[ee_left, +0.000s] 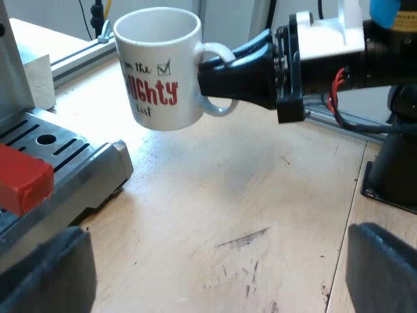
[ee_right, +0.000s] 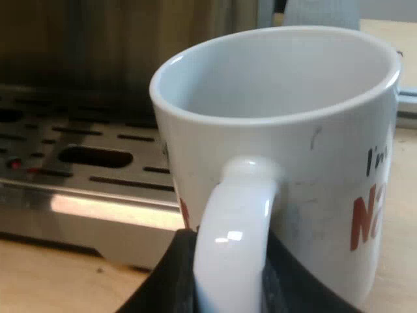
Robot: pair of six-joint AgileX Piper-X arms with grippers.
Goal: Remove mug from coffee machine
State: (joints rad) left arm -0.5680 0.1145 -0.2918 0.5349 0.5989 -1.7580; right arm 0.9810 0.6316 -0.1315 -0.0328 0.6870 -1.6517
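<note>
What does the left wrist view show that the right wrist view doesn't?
Left wrist view: my open left gripper, the holder's red end by the drip tray, the mug held above the table by my right gripper. Right wrist view: fingers clamped on the mug's handle, close up. Both: mug and drip tray.

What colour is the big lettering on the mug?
Red, on a white mug; clearest in the left wrist view.

Mug [ee_left: 158,68]: above the surface [ee_left: 247,195], off the drip tray [ee_left: 71,163], beside it.
Right gripper [ee_left: 207,81]: jaws on either side of the mug's handle [ee_right: 231,228].
Red handle end [ee_left: 23,179]: over the drip tray.
</note>
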